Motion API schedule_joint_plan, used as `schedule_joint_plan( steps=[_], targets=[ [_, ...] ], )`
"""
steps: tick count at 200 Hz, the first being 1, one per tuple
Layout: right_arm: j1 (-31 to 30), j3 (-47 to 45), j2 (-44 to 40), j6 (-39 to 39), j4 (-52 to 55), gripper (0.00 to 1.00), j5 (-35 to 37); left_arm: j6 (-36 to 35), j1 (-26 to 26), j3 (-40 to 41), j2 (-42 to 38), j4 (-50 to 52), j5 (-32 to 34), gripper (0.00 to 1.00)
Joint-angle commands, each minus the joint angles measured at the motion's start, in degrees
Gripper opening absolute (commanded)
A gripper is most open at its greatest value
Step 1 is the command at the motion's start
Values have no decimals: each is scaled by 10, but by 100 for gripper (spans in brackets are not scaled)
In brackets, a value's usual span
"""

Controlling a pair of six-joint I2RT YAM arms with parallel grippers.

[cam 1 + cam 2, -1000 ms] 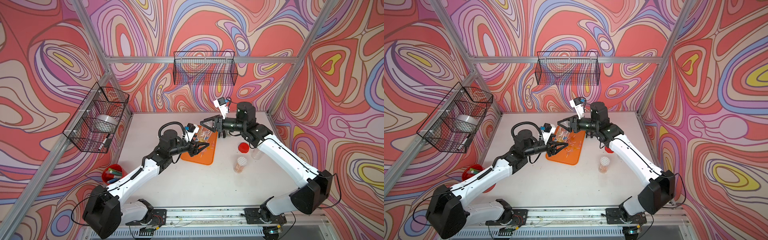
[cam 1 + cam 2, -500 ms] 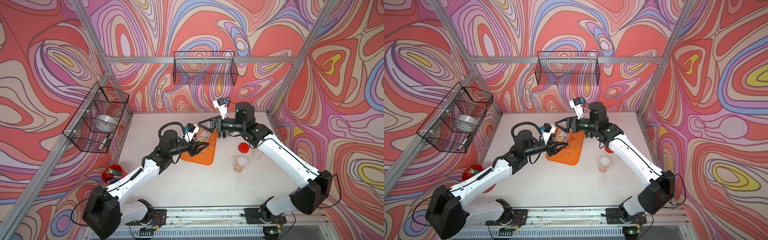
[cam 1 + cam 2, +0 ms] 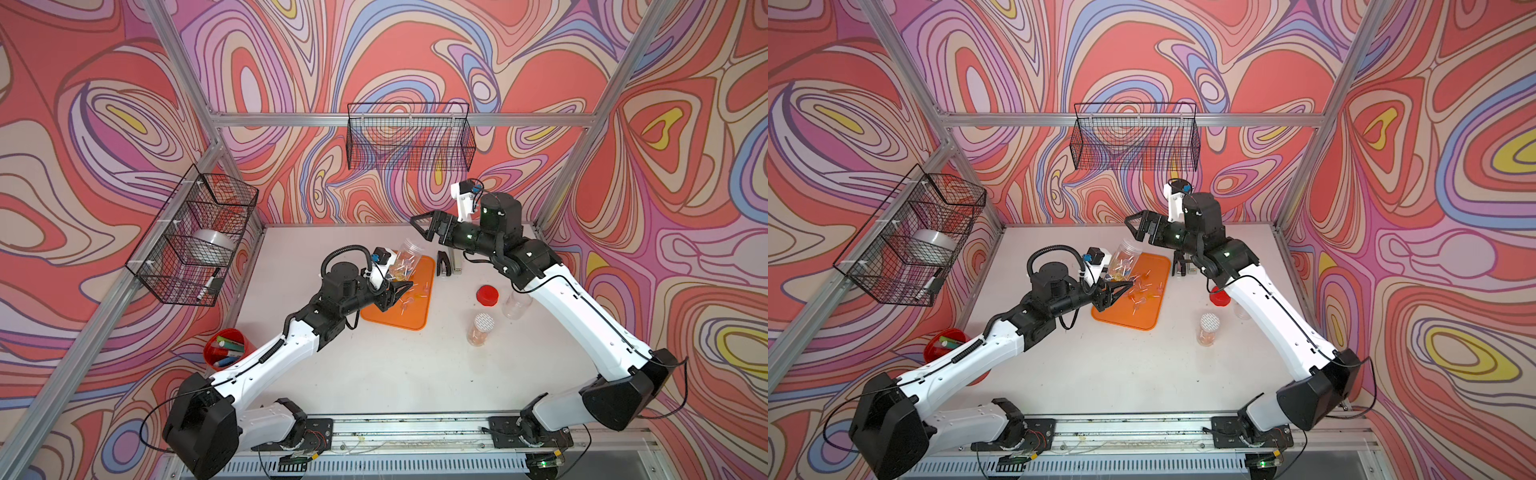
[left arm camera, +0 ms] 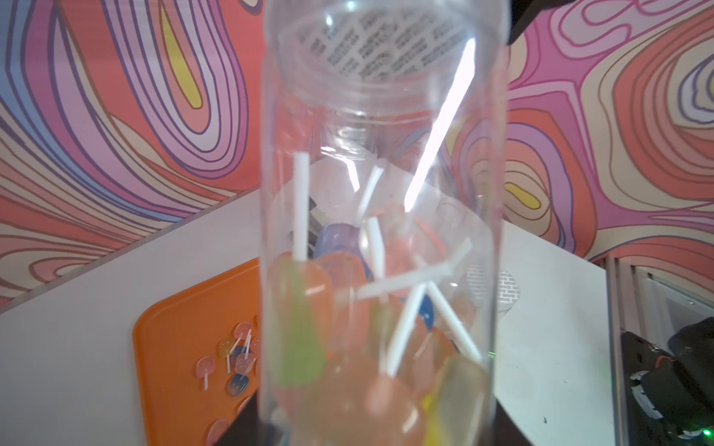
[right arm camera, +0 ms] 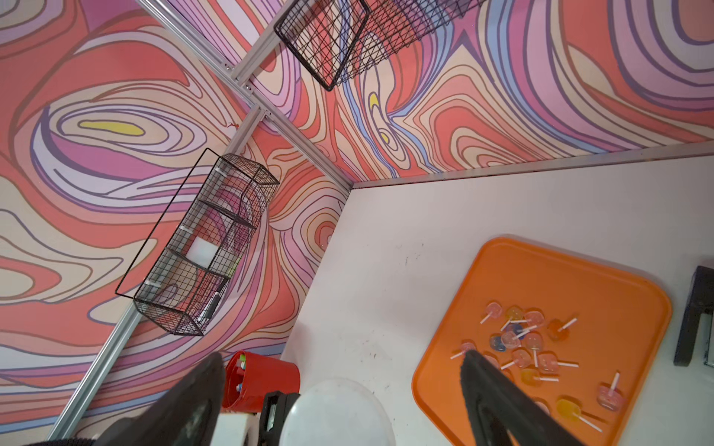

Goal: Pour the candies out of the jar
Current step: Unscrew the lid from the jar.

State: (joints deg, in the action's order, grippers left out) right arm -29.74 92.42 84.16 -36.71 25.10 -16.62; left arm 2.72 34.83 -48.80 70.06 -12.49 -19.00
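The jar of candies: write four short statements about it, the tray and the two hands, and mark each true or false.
1. The left hand grips a clear jar with candies inside. True.
2. The right hand is shut on the jar. False: it is open and apart from the jar.
3. The orange tray holds no sweets. False: a scatter of loose candies lies on it.
4. A red lid lies on the table, on no jar. True.
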Motion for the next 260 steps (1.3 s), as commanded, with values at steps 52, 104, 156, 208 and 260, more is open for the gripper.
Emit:
schedule_joint_plan(
  steps=[52, 104, 156, 208, 260],
  targets=[
    [-32, -19, 38, -27, 2, 90, 23, -41, 15, -31, 13, 0, 83, 0],
    [-38, -29, 46, -34, -10, 76, 15, -44, 16, -31, 17, -1, 83, 0],
    [-38, -29, 50, -35, -15, 64, 8, -45, 16, -30, 17, -1, 82, 0],
    [-38, -36, 49, -35, -16, 59, 6, -43, 16, -29, 16, -2, 82, 0],
    [-38, -39, 40, -29, -20, 51, 6, -40, 16, -27, 15, -3, 79, 0]
  ],
)
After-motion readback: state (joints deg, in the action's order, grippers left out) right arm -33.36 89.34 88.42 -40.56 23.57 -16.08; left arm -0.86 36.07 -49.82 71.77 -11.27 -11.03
